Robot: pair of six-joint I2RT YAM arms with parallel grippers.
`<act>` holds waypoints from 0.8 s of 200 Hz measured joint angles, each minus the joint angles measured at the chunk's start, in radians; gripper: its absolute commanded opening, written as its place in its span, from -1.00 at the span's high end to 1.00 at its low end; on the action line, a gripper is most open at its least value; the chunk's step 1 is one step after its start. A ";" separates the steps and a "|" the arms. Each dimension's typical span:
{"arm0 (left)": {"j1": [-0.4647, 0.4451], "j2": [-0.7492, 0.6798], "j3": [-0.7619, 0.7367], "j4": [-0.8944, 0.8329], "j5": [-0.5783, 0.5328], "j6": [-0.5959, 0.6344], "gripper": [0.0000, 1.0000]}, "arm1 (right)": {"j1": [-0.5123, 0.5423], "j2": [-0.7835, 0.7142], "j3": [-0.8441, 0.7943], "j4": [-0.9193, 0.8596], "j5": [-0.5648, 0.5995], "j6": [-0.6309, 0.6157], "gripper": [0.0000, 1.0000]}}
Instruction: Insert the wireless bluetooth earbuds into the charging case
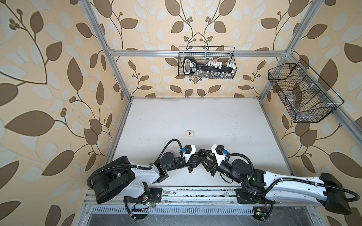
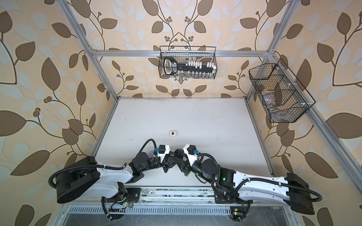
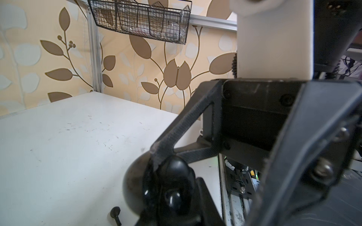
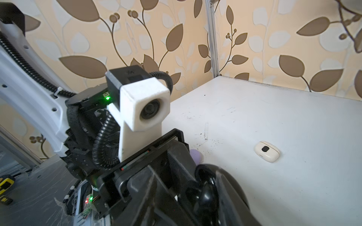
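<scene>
Now left jaws pinch the black case (image 3: 135,185) near the bench's (image 1: 195,117) front edge. Right jaws spread, touching it.

The left arm (image 2: 113,173) hides most of a lavender case (image 2: 150,153).

Beyond the small white closed case (image 1: 189,133) you have open white tabletop (image 1: 195,115). Nearer than it, both black-and-white robot arms (image 1: 172,162) crowd around a glossy black rounded case (image 3: 137,180), with a loose black earbud (image 3: 115,214) beside.
</scene>
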 measured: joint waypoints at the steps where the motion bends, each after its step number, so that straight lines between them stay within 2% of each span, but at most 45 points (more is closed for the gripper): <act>1: 0.000 0.000 0.000 0.000 0.001 0.000 1.00 | 0.001 -0.003 -0.001 -0.001 -0.002 0.000 -0.02; 56: -0.010 0.000 0.001 -0.002 0.081 0.019 1.00 | 0.004 -0.081 -0.005 -0.023 -0.003 0.004 -0.08; 101: -0.015 0.000 0.001 -0.002 0.105 0.031 1.00 | 0.004 -0.090 -0.002 -0.052 0.001 0.025 -0.05; 160: -0.015 0.000 -0.010 0.029 0.093 0.046 1.00 | 0.008 -0.108 0.013 -0.127 0.053 0.132 0.40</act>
